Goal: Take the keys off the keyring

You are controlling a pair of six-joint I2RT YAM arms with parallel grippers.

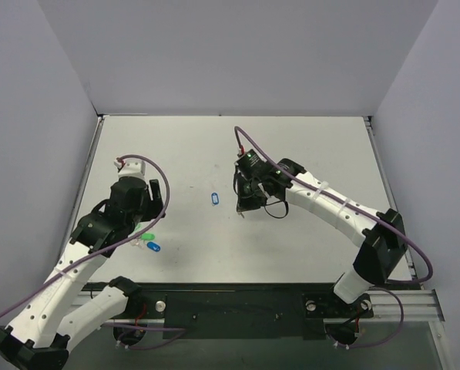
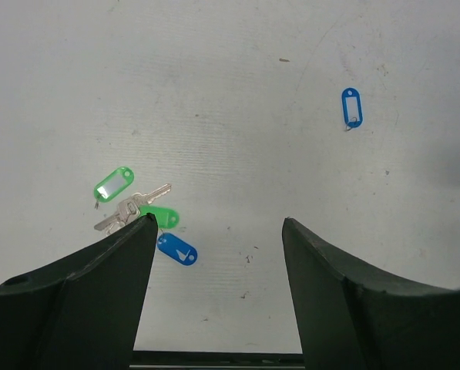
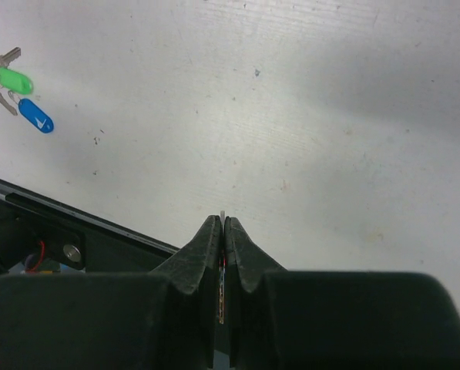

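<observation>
The keyring, a small light-blue oval tag [image 1: 214, 199] with a pale centre and a thin metal ring, lies flat on the white table; it also shows in the left wrist view [image 2: 352, 106]. My right gripper [image 1: 243, 210] hovers just right of it, shut on a thin silver sliver [image 3: 223, 215] that pokes out between the fingertips: the key seen edge-on. My left gripper [image 1: 141, 221] is open and empty, its fingers [image 2: 129, 254] well above the table beside the bunched tags.
A bunch of green and dark blue tags with silver keys [image 2: 137, 210] lies near the table's front left, also seen in the right wrist view [image 3: 15, 83] and from above [image 1: 149, 241]. The black front rail [image 1: 237, 301] runs along the near edge.
</observation>
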